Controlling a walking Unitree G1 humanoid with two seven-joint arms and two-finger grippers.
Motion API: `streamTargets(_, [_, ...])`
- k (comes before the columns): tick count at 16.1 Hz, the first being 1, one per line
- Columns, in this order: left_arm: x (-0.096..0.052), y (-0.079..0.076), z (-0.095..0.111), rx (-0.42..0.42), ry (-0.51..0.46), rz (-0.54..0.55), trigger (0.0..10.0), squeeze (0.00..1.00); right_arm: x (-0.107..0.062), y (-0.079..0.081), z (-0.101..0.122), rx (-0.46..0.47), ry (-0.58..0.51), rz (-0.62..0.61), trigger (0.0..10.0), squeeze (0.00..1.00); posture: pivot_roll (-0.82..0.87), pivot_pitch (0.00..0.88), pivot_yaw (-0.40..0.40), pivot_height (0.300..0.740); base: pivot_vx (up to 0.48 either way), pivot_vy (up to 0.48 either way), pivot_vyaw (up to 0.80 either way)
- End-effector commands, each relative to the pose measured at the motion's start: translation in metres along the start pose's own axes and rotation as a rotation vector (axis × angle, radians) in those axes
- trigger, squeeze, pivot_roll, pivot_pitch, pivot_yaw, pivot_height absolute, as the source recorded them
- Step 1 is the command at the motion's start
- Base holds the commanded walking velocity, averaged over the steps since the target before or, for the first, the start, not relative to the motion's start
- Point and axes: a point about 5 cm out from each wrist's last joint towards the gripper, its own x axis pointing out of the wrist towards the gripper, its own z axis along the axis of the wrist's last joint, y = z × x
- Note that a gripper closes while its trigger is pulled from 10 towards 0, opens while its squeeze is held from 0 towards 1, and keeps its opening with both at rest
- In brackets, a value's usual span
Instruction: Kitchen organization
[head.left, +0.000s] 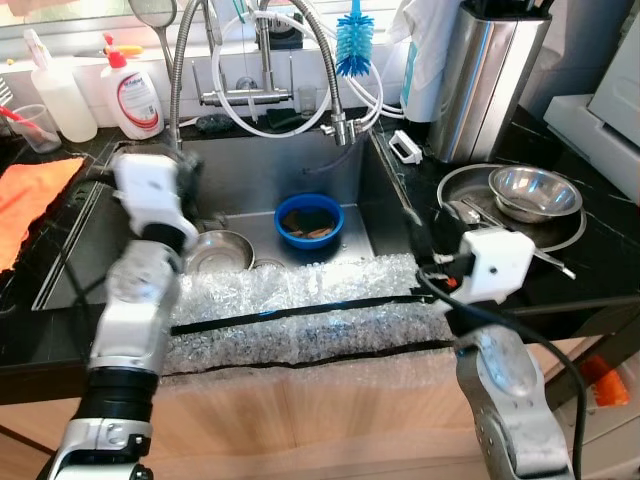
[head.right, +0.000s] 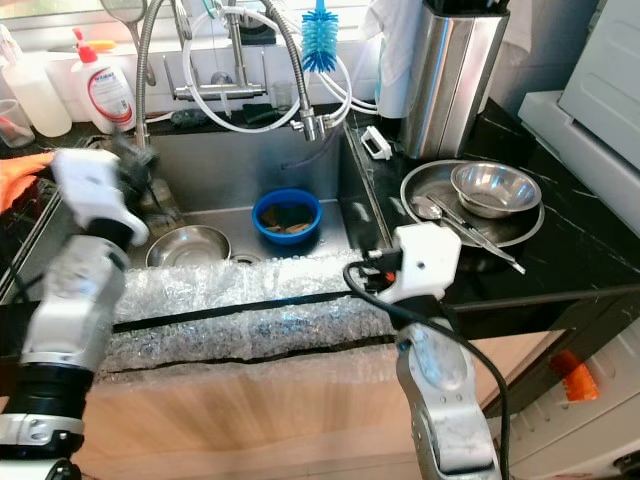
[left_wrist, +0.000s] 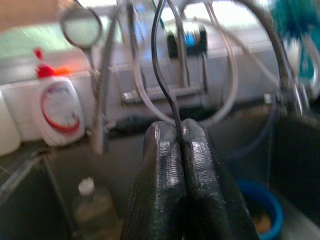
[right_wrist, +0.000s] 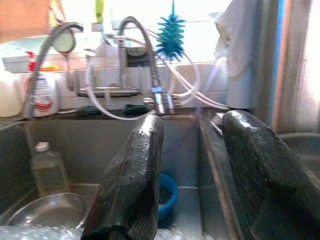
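The blue bowl (head.left: 309, 221) holds brownish scraps, beyond the parted fingers of the right gripper (right_wrist: 200, 170). The left gripper (left_wrist: 182, 170) is pressed closed, hiding part of the bowl; that view is blurred.

Daylight from behind the faucet (right_wrist: 142, 60) overexposes the background in both wrist views. Left wrist view strongly blurred; head views sharp, sink basin (head.left: 300, 170) shaded.

Right claw (right_wrist: 192, 175) gapes above sink (right_wrist: 85, 145), blue bowl (right_wrist: 167, 195) beyond.
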Motion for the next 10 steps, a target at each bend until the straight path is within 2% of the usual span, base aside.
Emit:
streamTargets(1, [0.004, -0.001, 0.001, 0.023, -0.011, -0.004, 10.0, 0.00, -0.002, 0.001, -0.001, -0.039, -0.003, -0.002, 10.0, 0.00, -0.08, 0.000, 0.067, 0.740, 0.000, 0.000, 0.00])
streamTargets(3, [0.006, -0.007, -0.009, 0.030, 0.017, -0.012, 10.0, 0.00, -0.006, 0.005, -0.002, -0.030, -0.004, 0.001, 10.0, 0.00, -0.08, 0.000, 0.066, 0.740, 0.000, 0.000, 0.00])
streamTargets(4, [0.010, -0.012, -0.014, 0.064, 0.023, -0.020, 10.0, 0.00, -0.008, 0.007, -0.005, -0.025, 0.001, -0.008, 10.0, 0.00, -0.08, 0.000, 0.064, 0.740, 0.000, 0.000, 0.00])
streamTargets(7, [0.016, -0.016, -0.023, 0.059, 0.074, -0.022, 10.0, 0.00, -0.010, 0.010, -0.008, -0.037, 0.004, -0.009, 10.0, 0.00, -0.09, 0.000, 0.065, 0.740, 0.000, 0.000, 0.00])
streamTargets(9, [0.015, -0.018, -0.034, 0.078, 0.127, -0.046, 10.0, 0.00, -0.011, 0.008, -0.010, -0.039, 0.013, -0.016, 10.0, 0.00, -0.10, 0.000, 0.068, 0.740, 0.000, 0.000, 0.00])
streamTargets(10, [0.008, -0.016, -0.042, 0.095, 0.154, -0.049, 10.0, 0.00, -0.012, 0.008, -0.011, -0.043, 0.018, -0.011, 10.0, 0.00, -0.10, 0.000, 0.066, 0.740, 0.000, 0.000, 0.00])
